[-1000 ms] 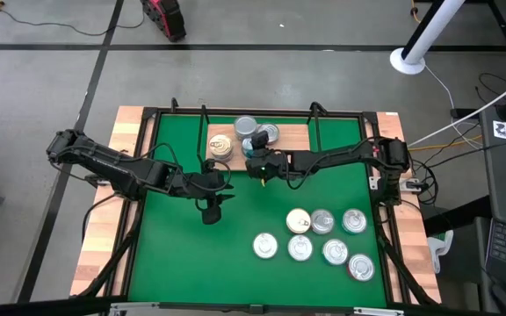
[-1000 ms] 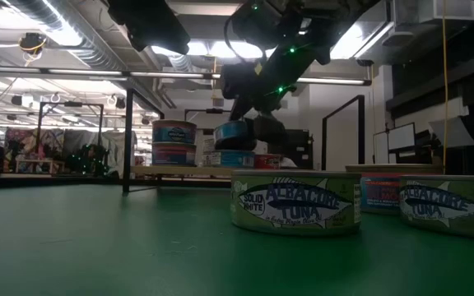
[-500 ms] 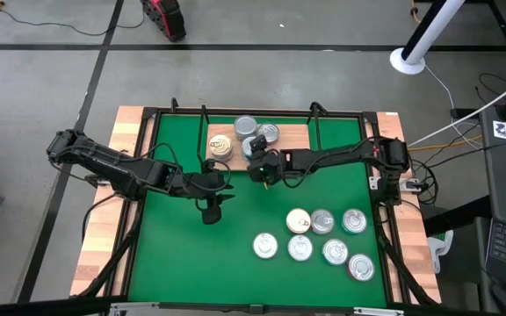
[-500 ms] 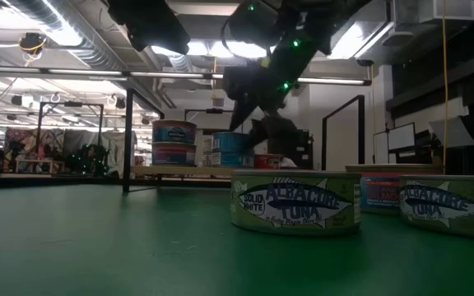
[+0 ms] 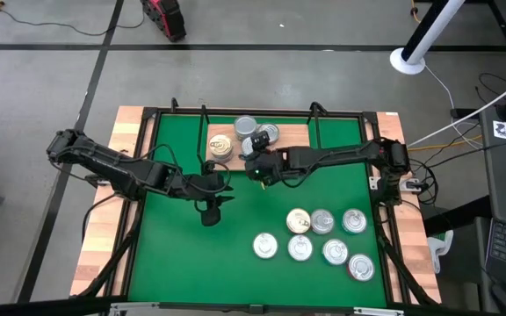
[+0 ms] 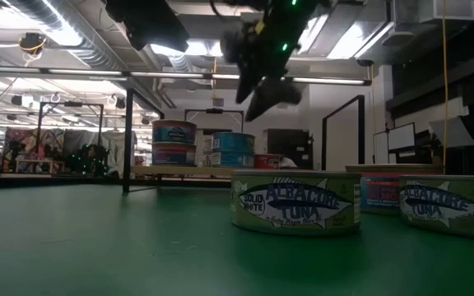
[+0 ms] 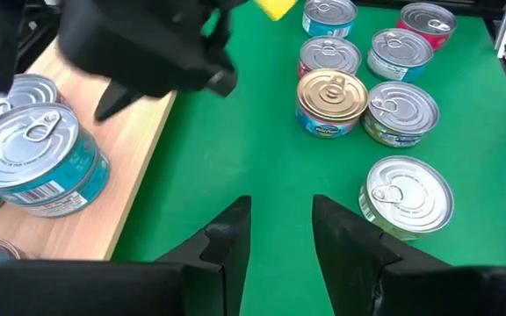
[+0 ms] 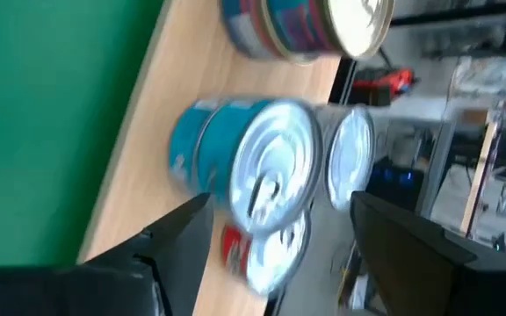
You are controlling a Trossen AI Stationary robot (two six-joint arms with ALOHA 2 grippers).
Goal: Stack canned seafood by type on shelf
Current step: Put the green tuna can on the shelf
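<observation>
Teal tins (image 8: 235,162) stacked on shelf (image 8: 139,189) — fingers (image 8: 169,237) apart, empty.

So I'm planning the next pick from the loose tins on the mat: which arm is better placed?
Probably the left: its claw hangs empty over the mat, facing the loose tins. The right claw, open, sits by the shelf.

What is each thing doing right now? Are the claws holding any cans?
Right claw: open, empty, raised above the shelf.
Left claw: partly open, empty, over the green mat.
Teal stack: two cans, upright on the shelf.
Loose cans: upright on the mat.
</observation>
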